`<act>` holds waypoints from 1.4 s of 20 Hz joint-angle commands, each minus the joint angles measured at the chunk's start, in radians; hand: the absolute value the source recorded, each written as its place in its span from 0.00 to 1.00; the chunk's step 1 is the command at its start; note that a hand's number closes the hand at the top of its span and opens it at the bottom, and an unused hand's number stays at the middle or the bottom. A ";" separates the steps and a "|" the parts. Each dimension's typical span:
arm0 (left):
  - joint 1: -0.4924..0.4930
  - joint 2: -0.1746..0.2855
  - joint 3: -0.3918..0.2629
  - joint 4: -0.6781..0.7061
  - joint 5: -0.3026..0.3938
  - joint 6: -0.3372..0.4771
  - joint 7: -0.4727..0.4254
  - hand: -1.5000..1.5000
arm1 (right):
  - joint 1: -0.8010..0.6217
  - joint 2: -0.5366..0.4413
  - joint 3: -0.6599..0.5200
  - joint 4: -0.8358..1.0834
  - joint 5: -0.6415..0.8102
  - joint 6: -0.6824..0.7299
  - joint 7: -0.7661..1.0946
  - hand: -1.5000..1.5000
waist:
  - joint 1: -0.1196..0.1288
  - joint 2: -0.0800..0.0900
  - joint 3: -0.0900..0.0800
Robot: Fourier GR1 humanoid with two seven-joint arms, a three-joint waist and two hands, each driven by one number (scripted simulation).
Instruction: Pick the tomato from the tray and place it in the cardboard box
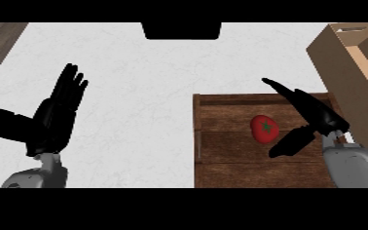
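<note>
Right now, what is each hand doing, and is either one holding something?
Left hand: open, holding nothing, resting at the view's left.
Right hand: open, thumb and fingers spread beside the tomato, not holding it.

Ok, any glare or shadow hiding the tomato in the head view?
Head view: no glare, the tomato sits evenly lit and unhidden on the tray; the right hand reads only as a black outline beside it; the cardboard box is cut off by the right edge.
</note>
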 commanded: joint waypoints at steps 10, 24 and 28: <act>0.080 -0.051 -0.032 -0.059 -0.056 0.001 -0.027 0.50 | 0.052 0.101 0.058 -0.003 0.125 -0.032 -0.004 0.00 | 0.001 -0.001 0.000; 0.042 -0.054 0.002 -0.062 -0.045 -0.004 0.019 0.50 | 0.060 0.021 0.041 0.005 0.236 -0.028 -0.223 1.00 | 0.000 -0.001 0.000; 0.024 -0.043 0.022 -0.013 -0.037 -0.032 -0.016 0.50 | 0.060 0.086 0.074 0.004 0.308 -0.108 -0.213 1.00 | -0.001 0.000 0.000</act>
